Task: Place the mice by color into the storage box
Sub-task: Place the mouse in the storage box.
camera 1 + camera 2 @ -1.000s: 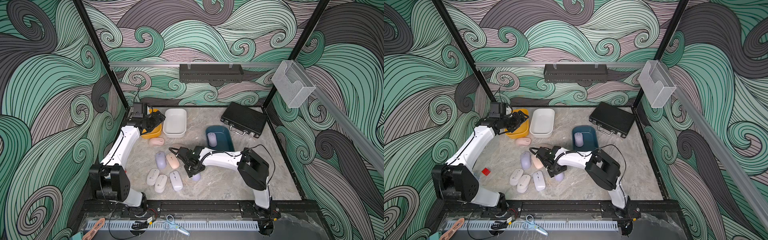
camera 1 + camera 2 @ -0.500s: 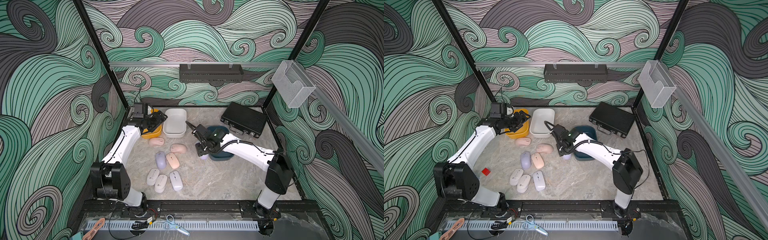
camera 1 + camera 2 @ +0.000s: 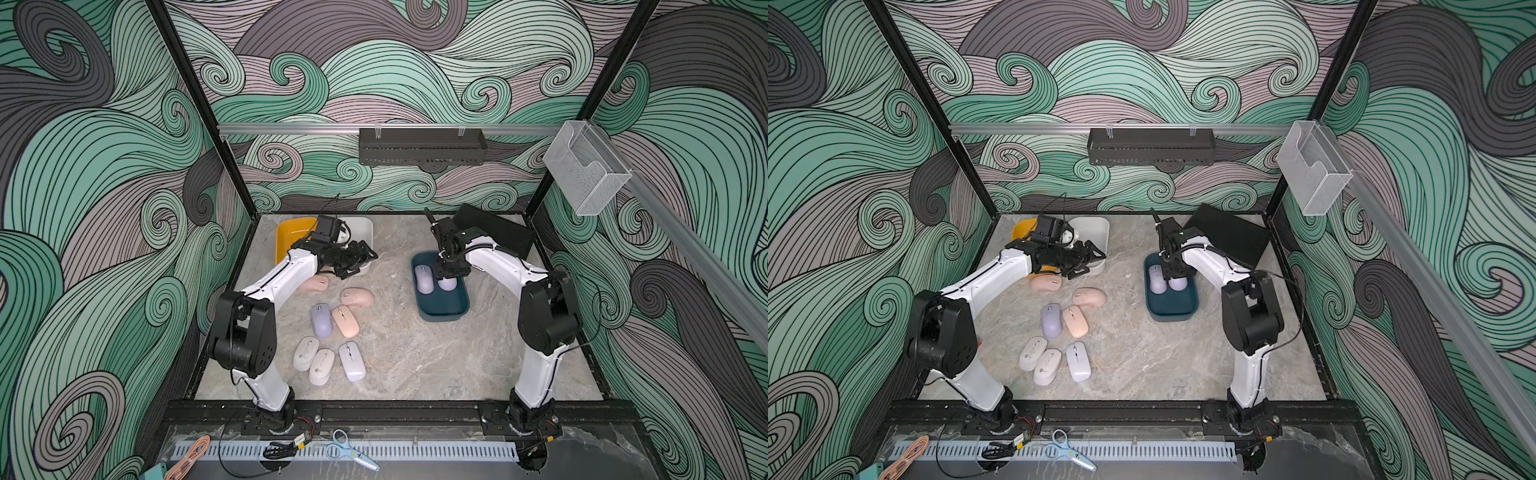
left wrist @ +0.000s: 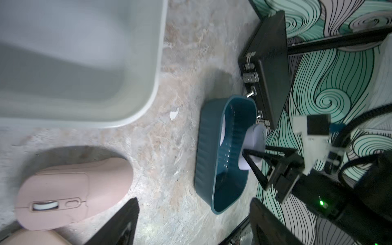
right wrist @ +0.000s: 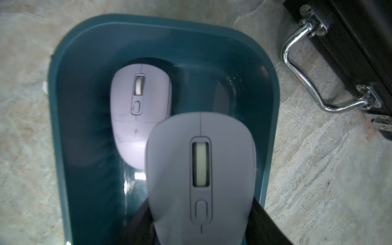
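Gripping a lavender mouse [image 5: 199,169] by its sides, the right pincer [image 3: 448,277] holds it over the teal box [image 3: 442,318], where a second lavender mouse [image 5: 140,110] already lies flat, right of the middle of the counter [image 3: 415,365]. Toward the back left corner, the left pincer [image 3: 363,262] hangs released and empty beside the white box [image 3: 368,232]. Three pink mice [image 3: 357,297], a third lavender one [image 3: 322,320] and three off-white mice [image 3: 322,365] lie loose left of the middle, the off-white ones nearest the front edge.
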Tool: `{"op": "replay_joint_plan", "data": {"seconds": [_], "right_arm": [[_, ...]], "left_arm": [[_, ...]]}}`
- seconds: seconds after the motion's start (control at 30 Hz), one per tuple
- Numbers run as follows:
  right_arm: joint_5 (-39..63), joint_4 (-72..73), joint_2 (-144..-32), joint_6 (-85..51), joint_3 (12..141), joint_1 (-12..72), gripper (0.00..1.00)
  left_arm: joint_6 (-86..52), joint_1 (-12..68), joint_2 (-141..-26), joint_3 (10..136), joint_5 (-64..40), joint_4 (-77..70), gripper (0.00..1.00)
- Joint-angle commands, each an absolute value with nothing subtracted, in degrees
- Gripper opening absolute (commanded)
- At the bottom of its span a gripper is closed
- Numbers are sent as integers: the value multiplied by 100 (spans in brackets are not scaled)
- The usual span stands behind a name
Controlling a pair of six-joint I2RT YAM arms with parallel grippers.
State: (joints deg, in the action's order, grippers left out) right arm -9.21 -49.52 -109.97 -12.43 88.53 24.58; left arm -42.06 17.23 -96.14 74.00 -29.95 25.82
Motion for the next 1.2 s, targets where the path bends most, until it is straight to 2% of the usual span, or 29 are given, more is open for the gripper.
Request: {"op": "replay_joint_plan", "data": {"seconds": [0.0, 0.63, 1.17], "right_arm": [[-940, -4895, -11083, -987, 9015, 2452, 46], [-1047, -4545, -11798, -1039, 9026, 2237, 46], [-809, -4421, -12039, -1156, 9048, 2180, 52]], "left_arm": [[-4140, 1724, -9589, 7551, -3098, 2604, 81], [-4063, 1802, -9551, 7573, -2944, 2691, 81], [-3901, 1932, -9566, 7645, -2726, 2849, 81]]}}
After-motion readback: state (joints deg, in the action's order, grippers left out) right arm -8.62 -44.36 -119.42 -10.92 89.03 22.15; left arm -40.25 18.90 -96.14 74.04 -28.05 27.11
